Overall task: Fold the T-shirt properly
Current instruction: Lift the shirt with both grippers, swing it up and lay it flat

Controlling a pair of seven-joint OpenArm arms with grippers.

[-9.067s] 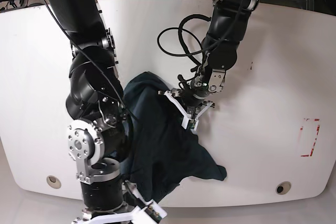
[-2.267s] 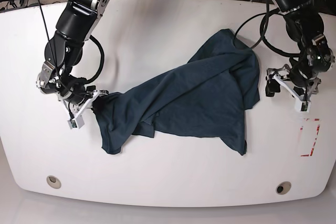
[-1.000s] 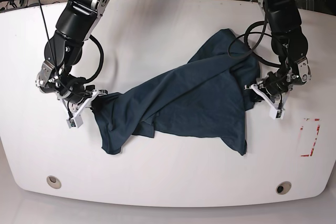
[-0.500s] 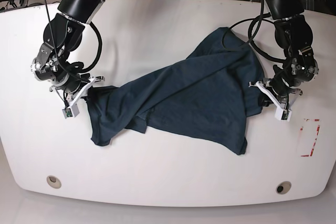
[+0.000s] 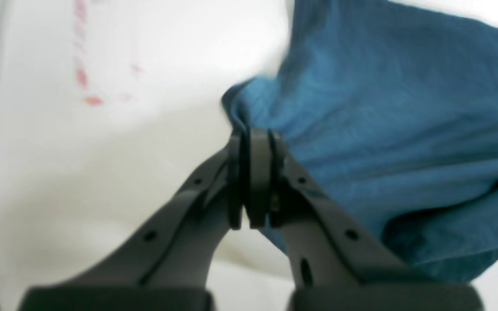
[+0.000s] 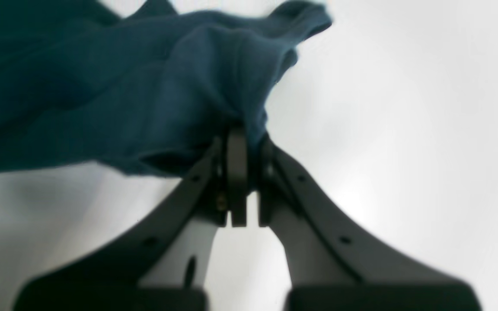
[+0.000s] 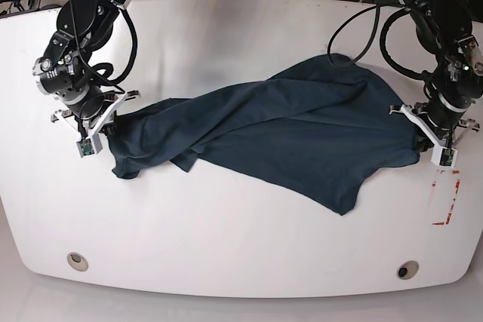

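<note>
You have the T-shirt (image 7: pixel 279 137) stretched between the left gripper (image 7: pixel 427 143) and right gripper (image 7: pixel 96 130), each clamped on an edge, low over the worktop (image 7: pixel 226 254), wrinkled, no fold made yet.

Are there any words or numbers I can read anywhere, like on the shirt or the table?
None can be read.
T-shirt: plain, no print showing.
Table: only red marks near its edge, a broken outline, not letters; blurred in the left wrist view.

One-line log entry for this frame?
left gripper: shut on shirt | right gripper: shut on shirt | shirt: stretched between, unfolded
</note>
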